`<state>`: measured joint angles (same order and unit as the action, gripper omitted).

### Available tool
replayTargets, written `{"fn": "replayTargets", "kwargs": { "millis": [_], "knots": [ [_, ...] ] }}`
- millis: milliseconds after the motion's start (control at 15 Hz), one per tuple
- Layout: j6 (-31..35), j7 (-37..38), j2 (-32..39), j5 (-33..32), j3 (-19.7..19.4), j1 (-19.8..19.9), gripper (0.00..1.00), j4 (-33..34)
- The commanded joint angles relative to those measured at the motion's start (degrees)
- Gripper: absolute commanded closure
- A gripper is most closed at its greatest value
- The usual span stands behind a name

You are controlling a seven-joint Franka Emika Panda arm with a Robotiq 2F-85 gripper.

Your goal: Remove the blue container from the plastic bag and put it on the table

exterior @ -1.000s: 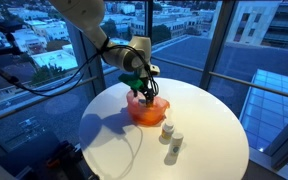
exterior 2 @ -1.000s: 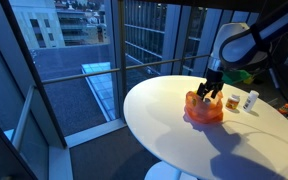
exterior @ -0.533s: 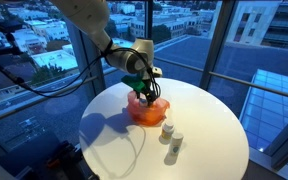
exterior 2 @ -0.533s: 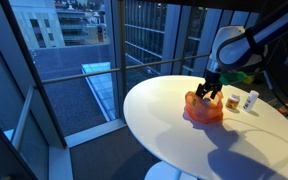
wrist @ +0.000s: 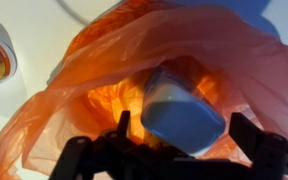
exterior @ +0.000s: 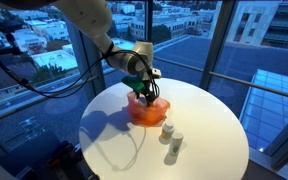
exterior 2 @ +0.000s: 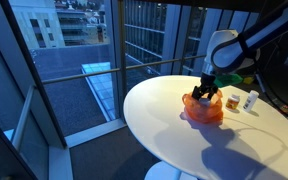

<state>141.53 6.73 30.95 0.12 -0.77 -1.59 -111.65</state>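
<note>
Black Robotiq gripper [wrist: 181, 128], fingers spread wide, reaches into the open mouth of the crumpled orange plastic bag [wrist: 94, 60]. The pale blue rounded container [wrist: 179, 105] lies between the fingers, inside the bag, with a thin gap on either side. In both exterior views the bag sits on the round white table [exterior: 219, 125] — two small white bottles [exterior: 167, 131] stand near it.

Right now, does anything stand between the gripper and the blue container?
In the wrist view nothing visible does: the blue container shows bare through the mouth of the orange plastic bag, with the open gripper just before it. Bag folds lie close around it.
</note>
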Motion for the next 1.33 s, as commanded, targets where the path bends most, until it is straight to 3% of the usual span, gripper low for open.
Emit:
{"fn": "replayTargets", "kwargs": {
  "millis": [0, 733, 867, 933, 1000, 1067, 1133, 1200, 1267],
  "knots": [
    [-3.61, 4.34, -0.23, -0.34, -1.04, -1.94, 0.0, 1.64],
    [-7.68, 13.79, -0.73, -1.81, -3.64, -5.18, 0.0, 1.54],
    [-7.18, 14.48, -0.56, -2.21, -4.08, -5.38, 0.28, 1.65],
    [-6.77, 14.68, -0.43, -2.52, -4.28, -5.43, 0.34, 1.71],
    [-6.46, 14.54, -0.28, -2.66, -4.31, -5.33, 0.35, 1.83],
    [-6.19, 14.37, -0.08, -2.79, -4.38, -5.26, 0.19, 2.01],
    [-6.0, 14.2, -0.03, -2.83, -4.4, -5.19, 0.18, 2.13],
    [-5.92, 14.18, 0.03, -2.9, -4.46, -5.16, 0.46, 2.19],
    [-5.75, 14.06, -0.15, -3.04, -4.5, -5.15, 0.51, 2.06]
  ]
}}
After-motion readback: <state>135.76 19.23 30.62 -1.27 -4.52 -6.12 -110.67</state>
